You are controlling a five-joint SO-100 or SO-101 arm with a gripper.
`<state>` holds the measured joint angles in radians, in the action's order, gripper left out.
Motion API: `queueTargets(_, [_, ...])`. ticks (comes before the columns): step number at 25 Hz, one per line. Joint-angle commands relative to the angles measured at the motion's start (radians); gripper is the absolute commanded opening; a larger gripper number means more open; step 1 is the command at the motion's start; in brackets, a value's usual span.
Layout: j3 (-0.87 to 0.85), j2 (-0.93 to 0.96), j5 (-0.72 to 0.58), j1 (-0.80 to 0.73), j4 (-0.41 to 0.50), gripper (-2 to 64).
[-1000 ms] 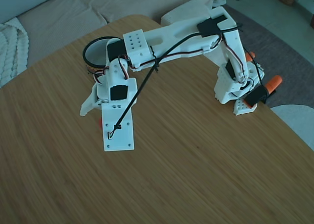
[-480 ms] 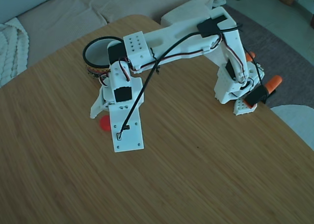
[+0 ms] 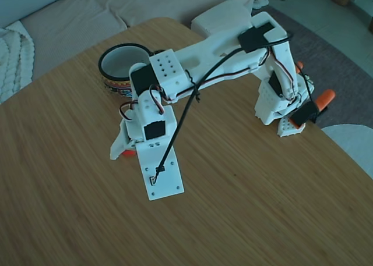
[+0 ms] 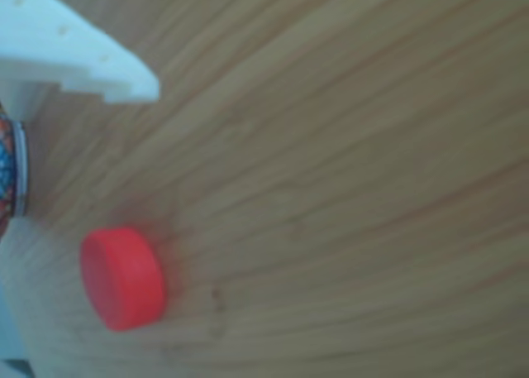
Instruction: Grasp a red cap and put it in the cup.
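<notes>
The red cap (image 4: 122,277) lies flat on the wooden table, loose, in the lower left of the other view. One white finger (image 4: 83,59) of my gripper reaches in from the top left there, well apart from the cap. In the fixed view my gripper (image 3: 125,152) hangs low over the table with its jaws spread, and only a red sliver of the cap (image 3: 129,153) shows beneath it. The cup (image 3: 111,56), black-rimmed with a patterned band, stands upright behind the gripper; its band (image 4: 7,167) shows at the left edge of the other view.
The arm's white base (image 3: 274,106) is clamped at the table's right edge with orange-handled clamps (image 3: 325,97). A pale upholstered seat block stands beyond the far edge. A sofa lies beyond the table (image 3: 245,208).
The gripper has moved away from the cup toward the near side of the table and come down over the cap, which was mostly in view half a second ago and is now mostly covered.
</notes>
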<state>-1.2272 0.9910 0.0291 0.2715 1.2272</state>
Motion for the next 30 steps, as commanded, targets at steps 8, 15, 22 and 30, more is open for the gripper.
queueTargets(8, [0.114,0.025,0.008,0.006,0.023,51.2])
queueTargets(15, [0.176,-0.06,0.006,0.043,0.025,51.2])
queueTargets(22, [0.307,-0.14,0.008,0.046,0.094,51.2])
queueTargets(30, [0.344,-0.158,0.005,0.084,0.091,51.2])
